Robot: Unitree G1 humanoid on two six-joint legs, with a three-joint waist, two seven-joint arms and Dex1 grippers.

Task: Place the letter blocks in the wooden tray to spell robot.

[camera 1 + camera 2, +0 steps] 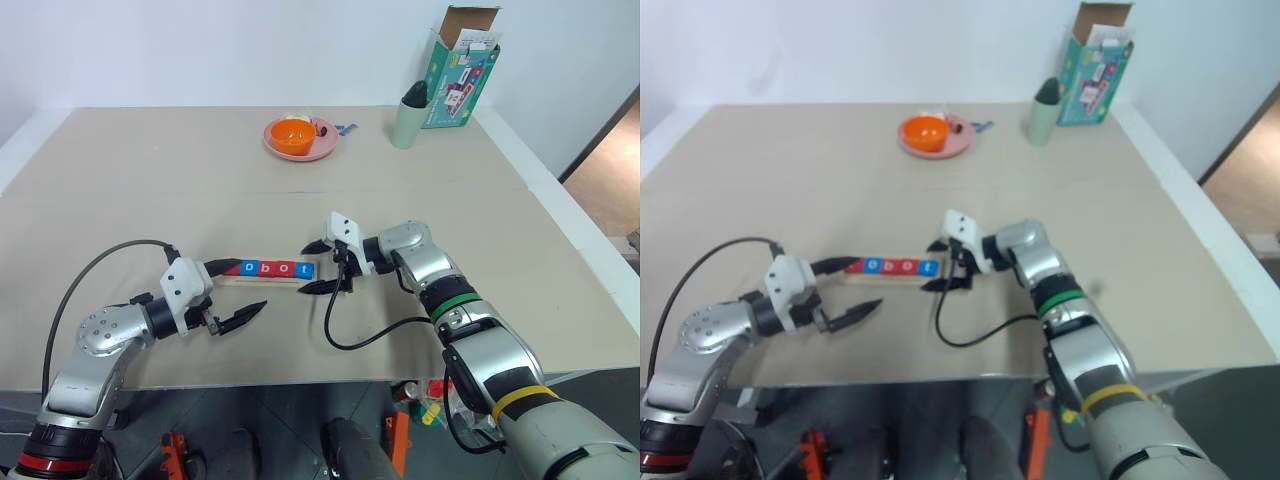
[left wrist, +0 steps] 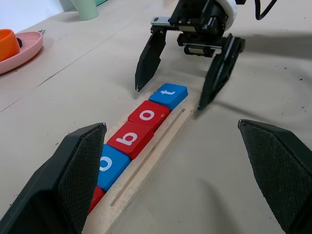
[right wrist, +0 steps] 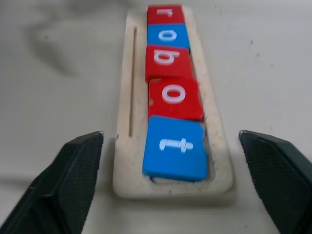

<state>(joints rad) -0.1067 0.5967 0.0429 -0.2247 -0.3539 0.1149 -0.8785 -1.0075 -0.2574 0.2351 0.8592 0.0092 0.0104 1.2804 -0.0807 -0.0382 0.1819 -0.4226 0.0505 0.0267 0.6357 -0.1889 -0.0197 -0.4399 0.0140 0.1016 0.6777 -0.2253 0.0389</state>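
- Letter blocks [image 3: 171, 73] fill the wooden tray [image 3: 127, 161] in one row: red r, blue o, red b, red o, blue t, reading "robot" from the robot's left to its right.
- In the right wrist view the blue t block [image 3: 175, 146] sits at the near end of the tray, slightly askew and tipped, one edge riding on the tray's rim; the four other tiles lie flat and touch edge to edge.
- A narrow groove runs lengthwise along the tray beside the row of tiles, with nothing in it.
- The tray lies on the tan table [image 1: 150, 190], near its front edge, between the two grippers.
- Right gripper [image 1: 322, 266] hangs just past the t end of the tray, fingers spread wide, one on each side of the tray's end, holding nothing.
- Left gripper [image 1: 236, 292] is at the r end, fingers wide apart and gripping nothing; its upper finger reaches along the far side of the tray's r end.
- At the far side of the table a pink plate [image 1: 318, 147] carries an orange bowl [image 1: 292, 135]; what lies inside the bowl cannot be told.
- To the right of the plate stands a pale green cup [image 1: 408, 122] with a dark object sticking out of its mouth.
- Just behind the cup is an opened teal cardboard box [image 1: 462, 80], flaps up.
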